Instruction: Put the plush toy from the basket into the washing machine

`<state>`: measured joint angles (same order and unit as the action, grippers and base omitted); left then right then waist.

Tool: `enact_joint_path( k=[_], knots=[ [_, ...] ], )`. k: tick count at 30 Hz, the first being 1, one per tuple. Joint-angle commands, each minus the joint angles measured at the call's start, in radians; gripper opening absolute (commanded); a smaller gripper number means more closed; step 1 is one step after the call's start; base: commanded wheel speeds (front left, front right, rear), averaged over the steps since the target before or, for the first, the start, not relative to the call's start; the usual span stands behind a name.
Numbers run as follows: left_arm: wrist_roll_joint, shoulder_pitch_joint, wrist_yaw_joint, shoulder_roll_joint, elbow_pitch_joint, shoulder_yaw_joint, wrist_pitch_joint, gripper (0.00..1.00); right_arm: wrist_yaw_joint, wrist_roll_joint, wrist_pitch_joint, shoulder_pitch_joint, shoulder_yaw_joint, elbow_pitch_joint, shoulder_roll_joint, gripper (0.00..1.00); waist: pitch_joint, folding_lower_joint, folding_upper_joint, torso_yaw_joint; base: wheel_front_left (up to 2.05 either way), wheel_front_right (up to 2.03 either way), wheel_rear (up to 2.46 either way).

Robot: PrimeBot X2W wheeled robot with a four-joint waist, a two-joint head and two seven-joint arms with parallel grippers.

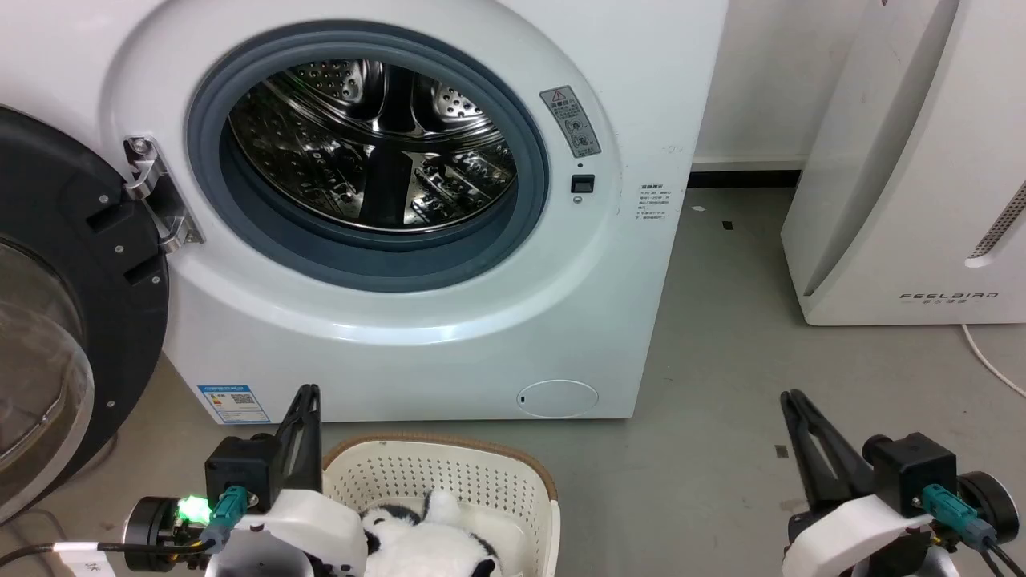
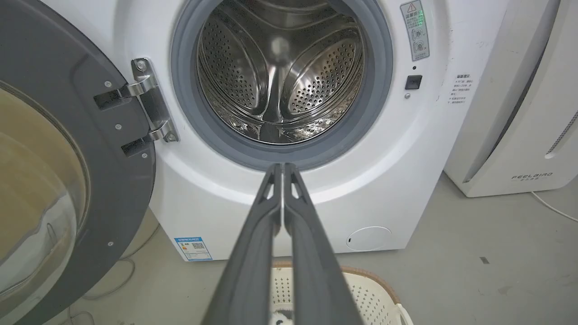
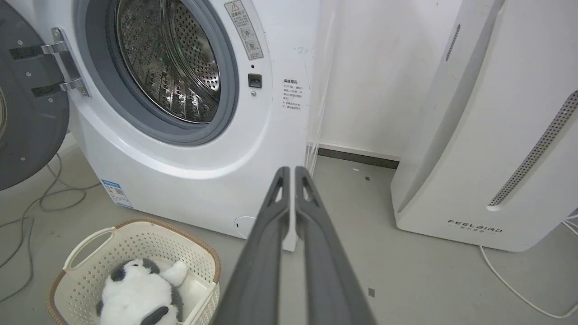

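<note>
Both grippers are shut and hold nothing. The left gripper [image 1: 309, 397] shows its two dark fingers pressed together. The right gripper [image 1: 795, 398] is just as narrow, with only a thin slit between the fingers in its own wrist view. So, as I judge it, no part of the task is done yet.

The plush toy [image 3: 135, 289] lies inside the basket [image 3: 149, 241], on its bottom, and no finger touches it. The basket stands on the grey floor [image 1: 721, 361], near the robot, just in front of the washing machine [image 1: 481, 336]. The left gripper is just beside the left rim of the basket and points toward the machine. The right gripper is well apart from it, over bare floor at the right.

One thing is already prepared: the door [image 1: 72, 320] of the machine is swung wide open to the left, and the steel drum [image 1: 377, 136] looks empty.

All the handling is left to do: open a gripper, go down into the basket, take the toy, lift it to the porthole and release it in the drum. The left arm seems the closer one for this.
</note>
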<state>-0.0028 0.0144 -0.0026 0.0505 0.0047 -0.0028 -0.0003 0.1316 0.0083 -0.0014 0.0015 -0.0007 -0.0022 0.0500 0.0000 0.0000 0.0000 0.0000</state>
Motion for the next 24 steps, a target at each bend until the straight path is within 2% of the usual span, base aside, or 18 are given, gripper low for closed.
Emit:
enact_joint_path(
  k=[1, 24],
  knots=[
    [0.0, 0.0, 0.0, 0.0, 0.0, 0.0, 0.0, 1.0, 0.0, 0.0, 0.0, 0.0, 0.0, 0.0, 0.0, 1.0, 0.0, 0.0, 0.0, 0.0, 0.0, 0.0, 0.0],
    [-0.029, 0.001, 0.013, 0.0, 0.023, -0.028, -0.042, 1.0, 0.0, 0.026, -0.042, 0.002, -0.028, -0.005, 0.0, 1.0, 0.017, 0.0, 0.0, -0.005, 0.0, 0.0, 0.0]
  ],
)
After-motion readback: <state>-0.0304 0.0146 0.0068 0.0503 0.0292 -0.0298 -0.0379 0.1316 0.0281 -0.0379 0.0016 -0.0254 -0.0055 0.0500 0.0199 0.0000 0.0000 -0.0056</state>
